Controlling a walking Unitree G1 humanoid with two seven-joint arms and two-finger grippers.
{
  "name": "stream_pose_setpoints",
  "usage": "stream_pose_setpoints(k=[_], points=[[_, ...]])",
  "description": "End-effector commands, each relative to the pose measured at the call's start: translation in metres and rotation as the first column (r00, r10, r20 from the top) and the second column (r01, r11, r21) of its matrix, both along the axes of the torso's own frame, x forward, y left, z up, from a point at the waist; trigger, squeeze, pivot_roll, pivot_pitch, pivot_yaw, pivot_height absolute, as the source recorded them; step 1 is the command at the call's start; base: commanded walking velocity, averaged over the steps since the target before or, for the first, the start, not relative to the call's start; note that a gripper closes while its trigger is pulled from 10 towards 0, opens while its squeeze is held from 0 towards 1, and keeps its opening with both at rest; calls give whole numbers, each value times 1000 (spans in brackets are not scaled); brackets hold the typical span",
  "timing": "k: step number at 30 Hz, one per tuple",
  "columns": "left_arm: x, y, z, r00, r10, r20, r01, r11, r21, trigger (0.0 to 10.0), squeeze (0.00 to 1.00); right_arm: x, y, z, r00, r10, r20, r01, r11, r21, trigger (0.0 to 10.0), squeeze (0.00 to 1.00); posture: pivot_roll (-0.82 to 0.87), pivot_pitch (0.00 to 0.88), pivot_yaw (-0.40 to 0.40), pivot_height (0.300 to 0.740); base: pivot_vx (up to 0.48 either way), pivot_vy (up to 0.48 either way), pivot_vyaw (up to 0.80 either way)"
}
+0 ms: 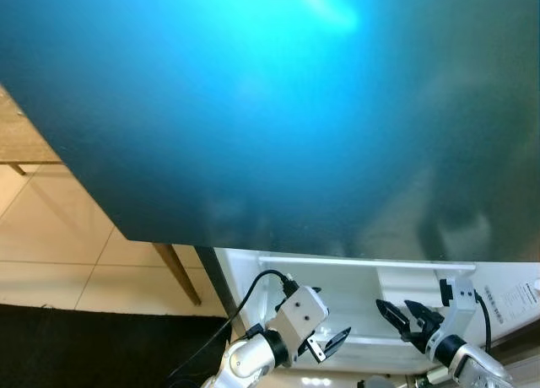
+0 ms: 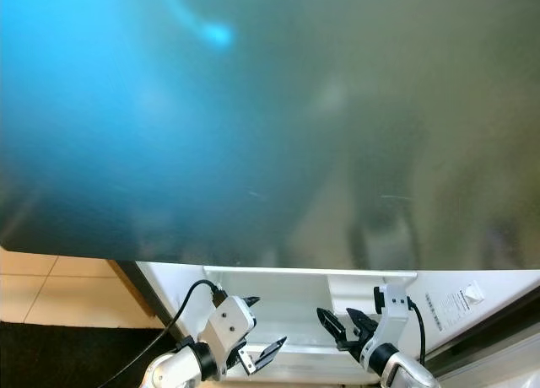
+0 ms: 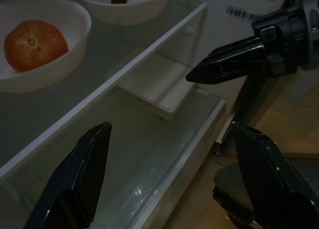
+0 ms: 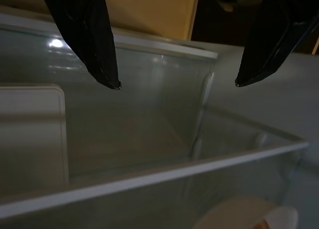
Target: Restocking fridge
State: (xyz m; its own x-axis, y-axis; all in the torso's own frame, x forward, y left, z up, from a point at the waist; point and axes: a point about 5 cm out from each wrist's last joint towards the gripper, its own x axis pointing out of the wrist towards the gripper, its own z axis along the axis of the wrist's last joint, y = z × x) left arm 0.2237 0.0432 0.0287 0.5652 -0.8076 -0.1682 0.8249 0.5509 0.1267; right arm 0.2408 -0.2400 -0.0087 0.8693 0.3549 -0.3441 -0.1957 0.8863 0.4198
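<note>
The open fridge's white interior (image 1: pixel 354 278) lies low in the eye views, under a big dark glossy panel (image 1: pixel 270 110). My left gripper (image 1: pixel 325 342) and right gripper (image 1: pixel 401 314) both stand open and hold nothing, side by side before the white shelves. In the left wrist view the left gripper (image 3: pixel 170 124) points at a glass shelf (image 3: pixel 124 69). That shelf bears a white bowl (image 3: pixel 60 69) with a round orange-red fruit (image 3: pixel 35 45) and a second white bowl (image 3: pixel 122 2). The right gripper (image 4: pixel 177 84) hangs over a clear drawer (image 4: pixel 149 179).
A wooden table leg (image 1: pixel 177 274) stands on pale floor tiles to the left, with a black mat (image 1: pixel 84 346) in front. A label sticker (image 1: pixel 515 299) sits on the fridge wall at right. A pale round object (image 4: pixel 244 216) lies near the clear drawer.
</note>
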Motion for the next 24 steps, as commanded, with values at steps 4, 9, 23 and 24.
stream_pose_setpoints(k=[4, 9, 23, 24], points=[[0, 7, -8, 999, 10, -36, -8, 999, 39, 10000, 0, -6, 0, -4, 1000, 1, -3, 0, 999, 40, 10000, 0, -3, 59, 11, 639, 0, -111, 0], [6, 10, -9, 998, 67, -15, -66, 996, 63, 10000, 0, -7, -1, -8, 999, -25, -32, 26, 999, 25, 10000, 0, -5, 54, 11, 639, 0, -360, 0], [3, 23, -26, 993, 98, -61, -88, 986, 142, 10000, 0, -11, -1, -8, 1000, -13, -5, 13, 995, 101, 10000, 0, -4, 51, 12, 689, 0, 0, 0], [3, 25, -27, 992, 104, -65, -94, 985, 147, 10000, 0, -11, 0, -8, 1000, -12, -5, 13, 995, 102, 10000, 0, -4, 51, 13, 694, 0, 0, 0]])
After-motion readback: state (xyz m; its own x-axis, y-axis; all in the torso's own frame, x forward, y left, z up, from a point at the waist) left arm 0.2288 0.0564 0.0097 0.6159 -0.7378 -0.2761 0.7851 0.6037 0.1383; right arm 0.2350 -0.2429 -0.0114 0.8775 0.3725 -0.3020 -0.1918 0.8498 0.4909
